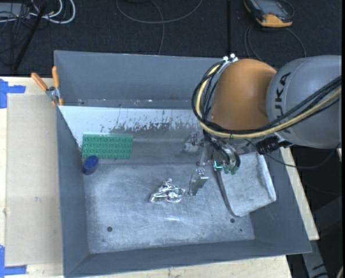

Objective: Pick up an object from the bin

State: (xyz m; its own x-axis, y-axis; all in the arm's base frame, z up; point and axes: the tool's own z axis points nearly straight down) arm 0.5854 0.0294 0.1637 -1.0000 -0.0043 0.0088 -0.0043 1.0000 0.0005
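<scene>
Under orange cover (242,94), hanging end effector (196,183) beside shiny crumpled thing (167,193); unclear whether open; needing centring first.

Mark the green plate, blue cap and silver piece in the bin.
green plate (107,147): camera view, centre of its studded top.
blue cap (90,165): camera view, middle of its top.
silver piece (167,193): camera view, middle of its crumpled shiny body.

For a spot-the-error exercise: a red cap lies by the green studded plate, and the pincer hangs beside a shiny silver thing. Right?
No: the camera view shows the cap is blue, not red. It lies by the green studded plate, and the pincer hangs beside the shiny silver thing.
</scene>
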